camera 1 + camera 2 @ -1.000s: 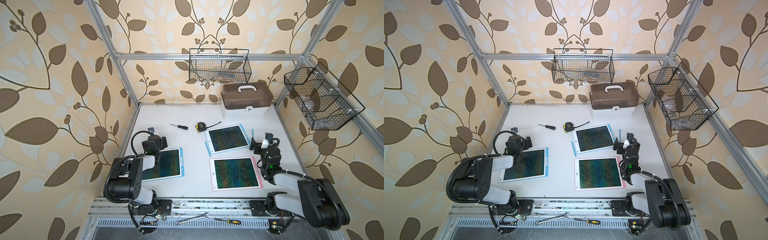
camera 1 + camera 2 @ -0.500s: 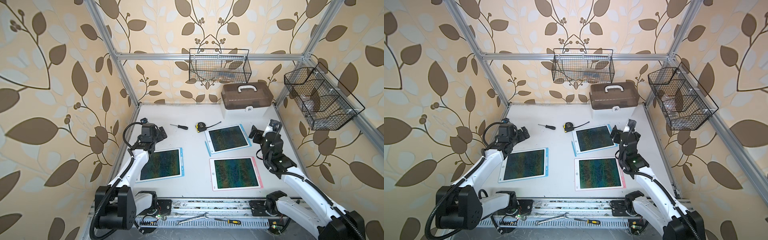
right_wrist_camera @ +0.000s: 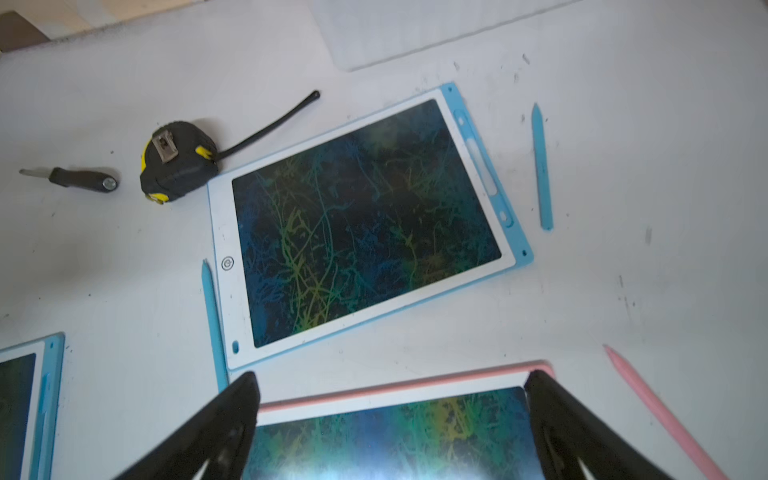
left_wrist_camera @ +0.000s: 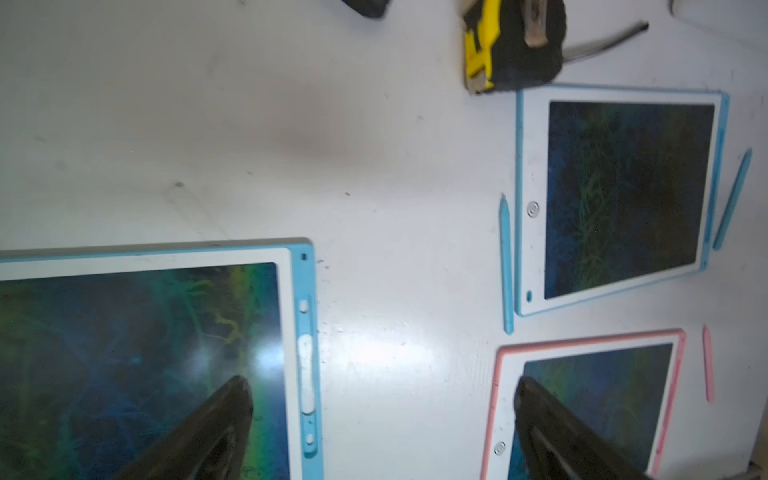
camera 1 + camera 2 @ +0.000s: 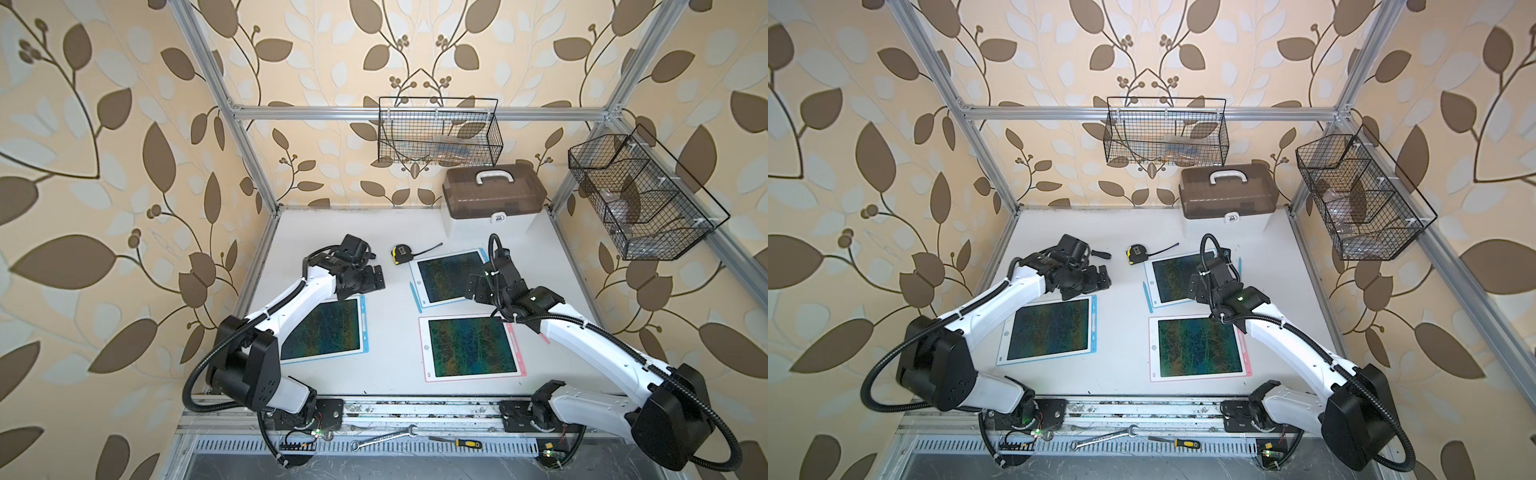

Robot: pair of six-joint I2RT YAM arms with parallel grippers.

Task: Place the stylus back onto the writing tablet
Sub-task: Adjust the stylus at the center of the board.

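Note:
Three writing tablets lie flat: a blue one at the left (image 5: 324, 332), a blue one further back (image 5: 444, 276) and a pink one in front (image 5: 469, 347). One blue stylus (image 5: 415, 297) lies along the back tablet's left edge. A second blue stylus (image 5: 1239, 264) lies off its right edge. A pink stylus (image 3: 660, 415) lies on the table right of the pink tablet. My left gripper (image 5: 376, 278) hovers open beyond the left tablet's far right corner, holding nothing. My right gripper (image 5: 473, 289) hangs open and empty over the back tablet's near right corner.
A black-and-yellow tape measure (image 5: 401, 253) and a small screwdriver (image 5: 1100, 253) lie behind the tablets. A brown-lidded box (image 5: 492, 195) stands at the back right. Wire baskets (image 5: 438, 133) (image 5: 636, 195) hang on the frame. A wrench (image 5: 384, 438) lies on the front rail.
Both arms have unfolded from their tucked pose at the front and stretched out over the table toward the middle. Both grippers stayed open.

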